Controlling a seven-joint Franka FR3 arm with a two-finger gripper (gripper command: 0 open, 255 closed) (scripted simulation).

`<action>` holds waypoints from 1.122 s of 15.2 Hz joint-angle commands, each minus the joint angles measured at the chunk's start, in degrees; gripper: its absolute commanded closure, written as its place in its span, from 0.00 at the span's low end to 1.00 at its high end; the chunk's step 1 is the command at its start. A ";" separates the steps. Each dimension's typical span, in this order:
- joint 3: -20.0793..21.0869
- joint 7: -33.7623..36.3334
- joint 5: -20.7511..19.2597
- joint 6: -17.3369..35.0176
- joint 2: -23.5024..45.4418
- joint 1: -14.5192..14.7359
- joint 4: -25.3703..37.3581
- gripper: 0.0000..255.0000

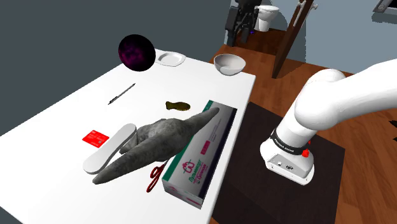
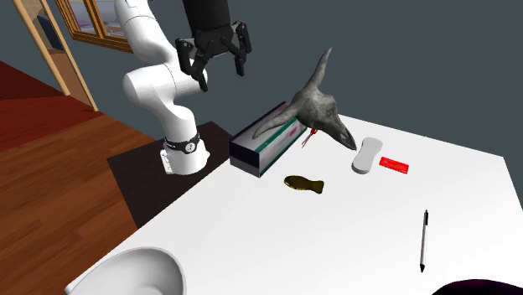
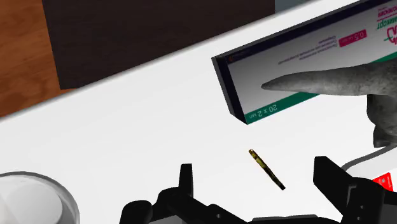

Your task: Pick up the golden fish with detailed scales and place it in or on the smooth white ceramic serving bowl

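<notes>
fingers (image 3: 337, 181) stood apart, empty, high over the counter (image 1: 57, 121) edge. golden fish (image 1: 177, 105) stood on its thin edge on the counter, between long box (image 1: 202, 145) and white bowl (image 1: 229, 63). advice: descend straight, span its narrow body, stay clear of the box.

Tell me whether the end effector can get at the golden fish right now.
Probably yes: the open black end effector hangs above the white table, and the small golden-brown fish stands on a bare patch, apart from the green-and-white box.

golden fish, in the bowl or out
Out. The fish stands on its thin edge on the white table, well apart from the white bowl.
</notes>
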 commanded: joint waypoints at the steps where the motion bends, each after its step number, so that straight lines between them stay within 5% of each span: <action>1: 0.00 0.00 0.00 0.00 0.00 0.00 0.00 0.00; 10: 0.79 -11.68 1.37 26.25 -0.71 5.58 -18.52 0.00; 17: 0.07 -22.18 4.40 51.33 8.88 12.12 -27.48 0.00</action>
